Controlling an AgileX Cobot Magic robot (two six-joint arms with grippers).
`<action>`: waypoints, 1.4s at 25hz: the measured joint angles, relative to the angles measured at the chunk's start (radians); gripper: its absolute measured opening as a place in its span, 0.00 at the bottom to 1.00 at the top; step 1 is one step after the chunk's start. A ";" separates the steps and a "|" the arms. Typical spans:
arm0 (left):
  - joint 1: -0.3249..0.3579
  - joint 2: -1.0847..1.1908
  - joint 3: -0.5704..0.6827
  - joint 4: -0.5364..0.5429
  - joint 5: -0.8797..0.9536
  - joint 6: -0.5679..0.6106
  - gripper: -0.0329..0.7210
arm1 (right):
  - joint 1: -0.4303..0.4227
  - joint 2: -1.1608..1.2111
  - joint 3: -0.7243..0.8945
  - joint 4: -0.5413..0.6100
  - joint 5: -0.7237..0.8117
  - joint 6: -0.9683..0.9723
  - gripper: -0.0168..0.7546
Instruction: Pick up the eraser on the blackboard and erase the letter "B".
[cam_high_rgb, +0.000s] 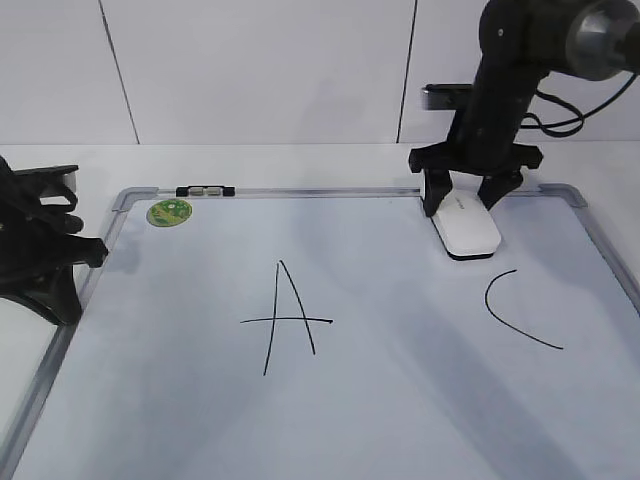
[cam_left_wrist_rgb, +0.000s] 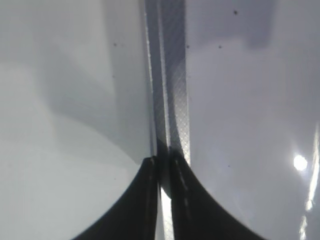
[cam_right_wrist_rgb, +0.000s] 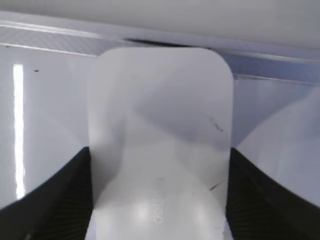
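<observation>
The blackboard (cam_high_rgb: 400, 410) is a white board with a silver frame, lying flat. It shows a black "A" (cam_high_rgb: 285, 318) and a "C" (cam_high_rgb: 515, 310); no letter "B" shows between them or in any view. The white eraser (cam_high_rgb: 468, 230) rests on the board near the top right edge. My right gripper (cam_high_rgb: 463, 200) straddles its far end, with the fingers against both sides in the right wrist view (cam_right_wrist_rgb: 160, 155), where the eraser (cam_right_wrist_rgb: 160, 110) fills the middle. My left gripper (cam_high_rgb: 92, 250) is shut and empty over the board's left frame (cam_left_wrist_rgb: 172, 75).
A round green magnet (cam_high_rgb: 168, 212) and a thin black-and-white marker (cam_high_rgb: 204, 190) sit at the board's top left edge. A white wall stands behind the table. The right arm (cam_high_rgb: 500, 90) rises above the board's top right.
</observation>
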 joint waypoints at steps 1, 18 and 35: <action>0.000 0.000 0.000 0.000 0.000 0.000 0.08 | 0.000 0.000 0.000 0.005 0.000 0.000 0.74; 0.000 0.000 -0.002 0.006 0.010 0.000 0.09 | 0.306 0.013 -0.018 -0.062 -0.009 -0.019 0.74; 0.000 0.003 -0.003 0.001 0.008 0.000 0.09 | 0.228 0.050 -0.065 0.056 0.011 -0.024 0.74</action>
